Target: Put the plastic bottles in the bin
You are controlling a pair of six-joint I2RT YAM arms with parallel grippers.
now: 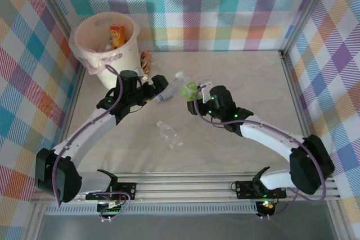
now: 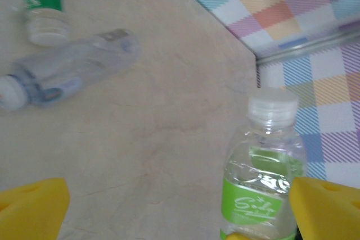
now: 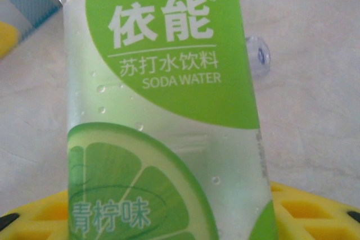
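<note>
**Green-label bottle (image 3: 163, 111) clamped in the right fingers (image 1: 199, 100) near bench (image 1: 247, 77) centre; left fingers (image 2: 34, 209) spread wide, holding nothing.**

The bottle is thin clear plastic, likely light, easily dented and slick on the label. A hold across the labelled belly looks safer than the cap. The bin (image 1: 107, 40) stands at 10 o'clock from it, in the far-left corner, with bottles inside. The left arm (image 1: 90, 127) lies across that line, so the carry probably needs height over arm and rim. One clear bottle (image 1: 169, 133) lies at 6 o'clock, another bottle (image 1: 167, 87) is just at 9 o'clock, and an orange-labelled bottle (image 1: 145, 63) sits beside the bin. There is open bench toward 3 o'clock.
</note>
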